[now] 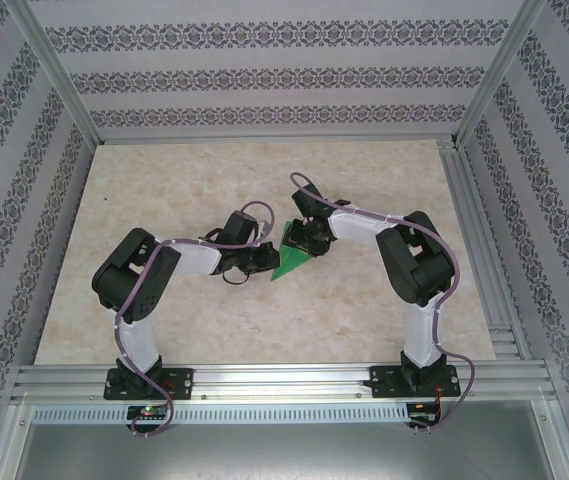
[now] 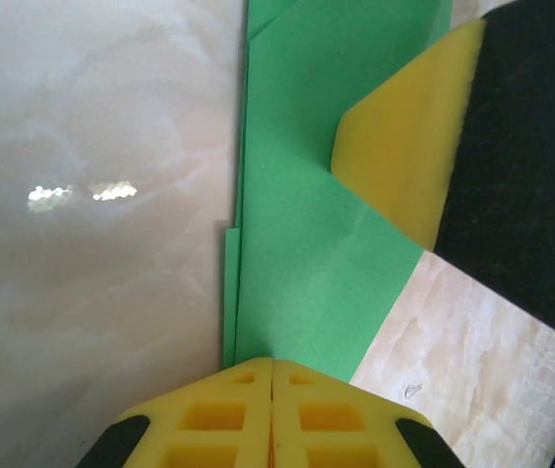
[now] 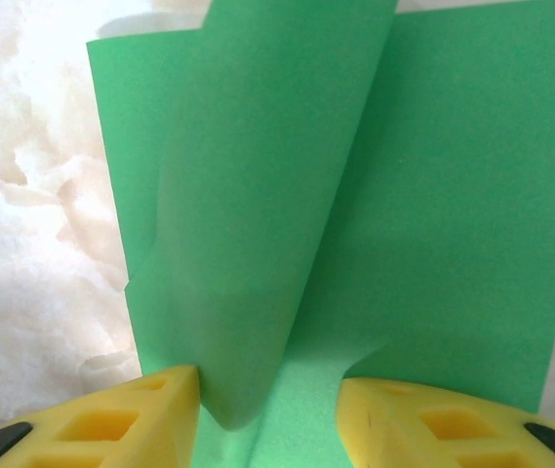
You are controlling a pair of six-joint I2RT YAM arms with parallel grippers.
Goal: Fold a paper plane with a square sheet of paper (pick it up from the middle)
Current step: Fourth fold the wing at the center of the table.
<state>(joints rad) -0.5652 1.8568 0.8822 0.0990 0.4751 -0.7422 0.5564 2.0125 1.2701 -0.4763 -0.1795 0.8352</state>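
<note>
The green sheet of paper (image 1: 292, 262), folded over into layers, is laid flat mid-table (image 1: 164, 190), right between the two claws. One flap (image 3: 257, 195) is curled upward and straddled by the right claw (image 3: 267, 414), fingers spread apart. The left claw (image 2: 272, 380) is shut tight at the paper's near edge; whether a layer is actually pinched can't be made out tbh. The far end is cut off in the left wrist view.

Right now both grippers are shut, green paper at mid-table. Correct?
No: the right gripper is open. The right wrist view shows its fingers apart, a raised fold of the green paper between them. The left gripper is shut.
</note>
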